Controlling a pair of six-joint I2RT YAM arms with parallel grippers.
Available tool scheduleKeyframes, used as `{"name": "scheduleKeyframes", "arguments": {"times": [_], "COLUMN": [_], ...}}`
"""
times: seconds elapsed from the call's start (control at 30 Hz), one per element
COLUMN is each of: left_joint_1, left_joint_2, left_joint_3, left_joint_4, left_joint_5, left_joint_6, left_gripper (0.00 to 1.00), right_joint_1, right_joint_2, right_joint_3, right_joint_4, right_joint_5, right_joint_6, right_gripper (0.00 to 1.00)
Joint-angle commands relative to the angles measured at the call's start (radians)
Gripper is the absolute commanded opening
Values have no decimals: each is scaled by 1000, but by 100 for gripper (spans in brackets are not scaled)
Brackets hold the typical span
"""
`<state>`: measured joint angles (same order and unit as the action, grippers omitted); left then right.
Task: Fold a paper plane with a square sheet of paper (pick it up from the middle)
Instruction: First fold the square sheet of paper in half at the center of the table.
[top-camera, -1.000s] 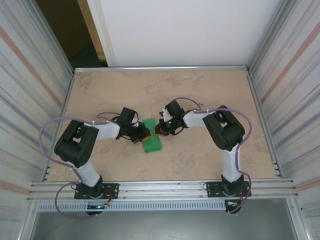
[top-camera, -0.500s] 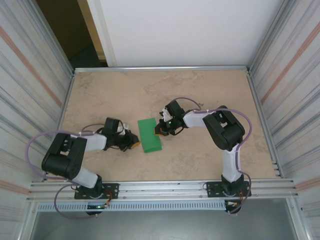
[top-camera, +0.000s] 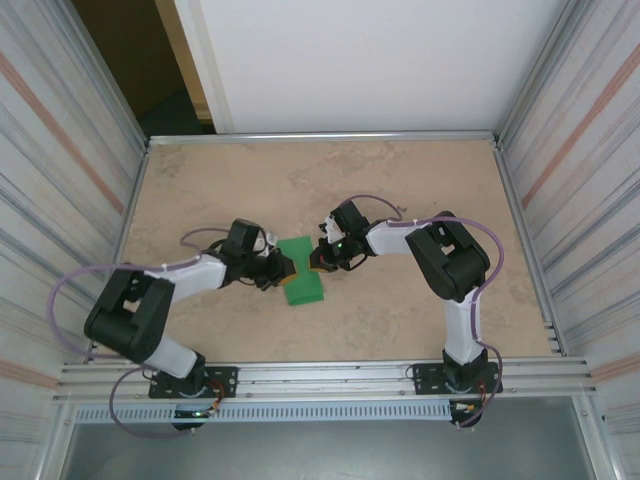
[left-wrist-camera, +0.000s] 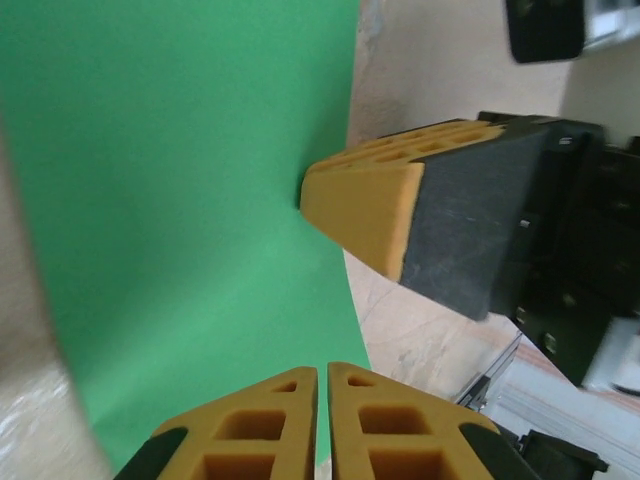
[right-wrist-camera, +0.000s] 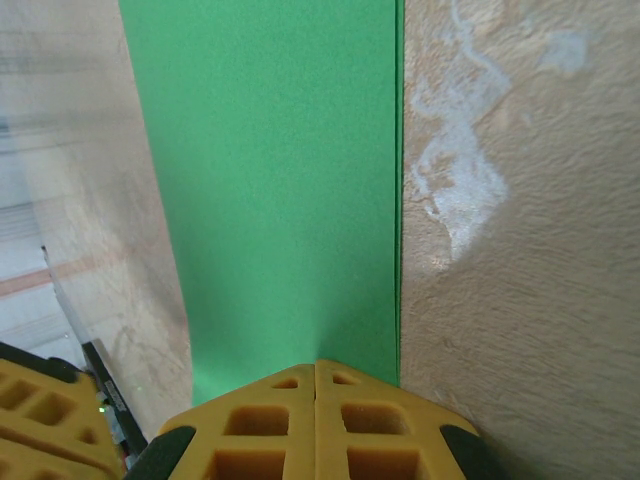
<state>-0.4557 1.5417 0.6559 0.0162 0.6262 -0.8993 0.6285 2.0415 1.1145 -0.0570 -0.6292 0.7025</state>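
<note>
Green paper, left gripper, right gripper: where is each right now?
green paper (top-camera: 305, 277), top view, middle of its bare surface.
left gripper (left-wrist-camera: 323, 372), left wrist view, seam between its shut fingertips.
right gripper (right-wrist-camera: 316, 364), right wrist view, seam between its shut fingertips.

- Top external: fixed high above and behind the arm bases, facing down on the whole table (top-camera: 420, 180); far view.
- Left wrist: close range, facing past the left jaws onto the green paper (left-wrist-camera: 180, 200).
- Right wrist: close range, facing past the right jaws along the paper's length.
- Shared: all three views cover the green paper; left wrist also catches the right jaws.
</note>
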Motion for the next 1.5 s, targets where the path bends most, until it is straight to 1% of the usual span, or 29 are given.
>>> {"name": "scheduleKeyframes", "arguments": {"times": [0.0, 0.1, 0.23, 0.37, 0.47, 0.53, 0.6, 0.7, 0.87, 1.0, 1.1, 1.2, 1.3, 1.4, 1.47], "left_joint_1": [-18, -17, 14, 63, 78, 68, 34, -15, -63, -74, -72, -57, -22, 17, 31], "left_joint_2": [61, 72, 37, -79, -181, -247, -273, -242, -92, -24, -5, -22, -65, -148, -210], "left_joint_3": [18, -19, -132, -228, -234, -224, -194, -134, -52, -36, -53, -113, -193, -253, -247], "left_joint_4": [-34, -51, -43, -116, -187, -123, -74, -62, -69, -95, -150, -158, -182, -209, -214], "left_joint_5": [-26, -47, -51, -67, -79, -44, -43, -70, -79, -93, -136, -151, -143, -124, -108], "left_joint_6": [-12, 7, 18, 31, 36, -15, -65, -86, -68, -64, -46, -45, -39, -43, -39], "left_gripper": [12, 11, 11, 11, 11, 12, 12, 12, 12, 12, 11, 11, 11, 11, 12], "right_joint_1": [-27, -27, -33, -33, -33, -30, -27, -26, -24, -24, -25, -24, -26, -27, -27], "right_joint_2": [154, 157, 163, 163, 164, 162, 159, 156, 158, 154, 157, 159, 157, 156, 156], "right_joint_3": [-111, -111, -107, -107, -109, -111, -111, -111, -113, -114, -115, -117, -120, -122, -123], "right_joint_4": [-274, -274, -272, -270, -267, -267, -265, -266, -265, -264, -265, -261, -262, -261, -260], "right_joint_5": [350, 350, 340, 342, 342, 341, 340, 343, 344, 346, 346, 343, 344, 346, 345], "right_joint_6": [8, 5, 7, 9, 9, 9, 9, 11, 9, 10, 9, 9, 10, 11, 10], "right_gripper": [0, 0, 0, 0, 0, 0, 0, 0, 0, 0, 0, 0, 0, 0, 0]}}
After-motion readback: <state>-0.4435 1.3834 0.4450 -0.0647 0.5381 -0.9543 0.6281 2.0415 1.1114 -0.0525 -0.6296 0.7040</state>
